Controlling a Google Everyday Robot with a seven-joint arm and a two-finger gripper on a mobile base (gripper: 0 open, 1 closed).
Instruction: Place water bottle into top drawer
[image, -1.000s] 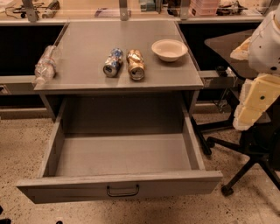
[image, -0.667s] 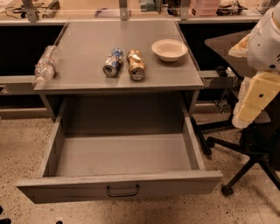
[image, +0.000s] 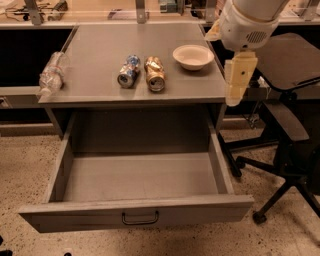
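The top drawer (image: 200, 210) is pulled well out under the table (image: 100, 40). Its grey floor shows bare as far as I can see, so the opening part looks done. The water bottle (image: 51, 75) is not yet picked up. It lies on its side along the left edge of the tabletop, far from the drawer's open mouth and well apart from the arm.

The gripper (image: 233, 95) hangs off the table's right edge, just right of the white bowl (image: 193, 56) and above the gap between the table and the office chair (image: 285, 125). It is fully open. It does not have the bottle, and I see nothing else in it. By my reckoning the whole carry is left: cross to the left side, take the bottle, bring it forward and set it in the drawer.

Between arm and bottle lie the blue-silver can (image: 128, 71) and the gold-brown can (image: 155, 74), side by side and nearly touching.

The arm is cut off at the top of the view. The drawer's front panel hides the nearest strip of its floor. The clear bottle blends into the grey top, so I cannot make out its cap end.
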